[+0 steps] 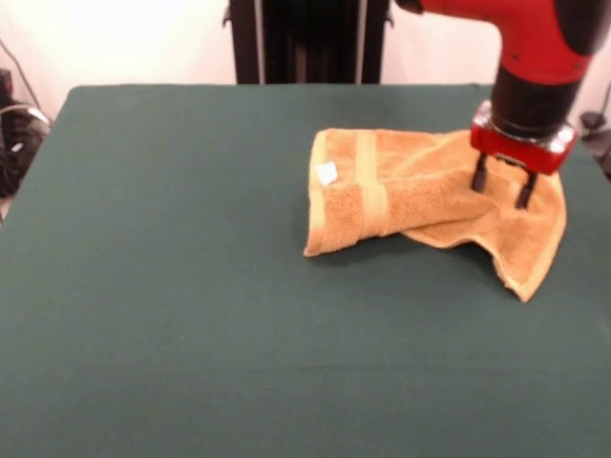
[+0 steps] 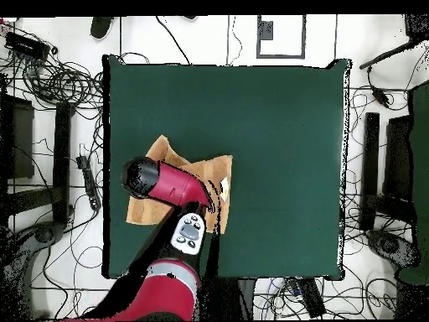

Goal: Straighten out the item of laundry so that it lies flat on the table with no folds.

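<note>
The orange-tan towel (image 1: 420, 191) lies crumpled on the dark green table (image 1: 191, 286), right of centre in the front view. Its left part is folded over, showing a woven band (image 1: 368, 181) and a white label (image 1: 326, 173). One corner hangs out toward the front right (image 1: 525, 277). My gripper (image 1: 502, 186) stands upright over the towel's right part, open, with both fingertips down at the cloth. In the overhead view the arm (image 2: 167, 184) covers most of the towel (image 2: 219, 172) and hides the gripper.
The robot's black pedestal (image 1: 305, 38) stands at the far table edge. The towel lies close to the table's edge (image 2: 107, 193) on the left of the overhead view. Cables (image 2: 50, 84) and stands surround the table on the floor.
</note>
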You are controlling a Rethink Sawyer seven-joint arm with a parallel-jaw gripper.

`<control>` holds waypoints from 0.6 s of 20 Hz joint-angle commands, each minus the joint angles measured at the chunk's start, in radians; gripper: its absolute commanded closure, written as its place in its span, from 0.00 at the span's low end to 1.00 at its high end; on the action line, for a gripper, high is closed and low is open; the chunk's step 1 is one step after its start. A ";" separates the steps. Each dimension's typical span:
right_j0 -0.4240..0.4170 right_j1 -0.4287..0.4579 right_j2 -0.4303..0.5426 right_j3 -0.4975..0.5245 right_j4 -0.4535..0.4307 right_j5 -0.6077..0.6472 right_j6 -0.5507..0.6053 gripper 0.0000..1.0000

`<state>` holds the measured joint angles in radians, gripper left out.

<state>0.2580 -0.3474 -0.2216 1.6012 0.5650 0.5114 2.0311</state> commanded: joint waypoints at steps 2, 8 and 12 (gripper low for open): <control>-0.062 -0.054 0.030 0.233 -0.071 0.009 0.101 0.00; -0.124 -0.018 0.025 0.196 -0.180 -0.086 0.046 0.00; -0.177 0.035 0.039 0.144 -0.253 -0.169 0.037 0.00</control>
<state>0.1286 -0.3949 -0.2240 1.7013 0.3918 0.4692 2.0311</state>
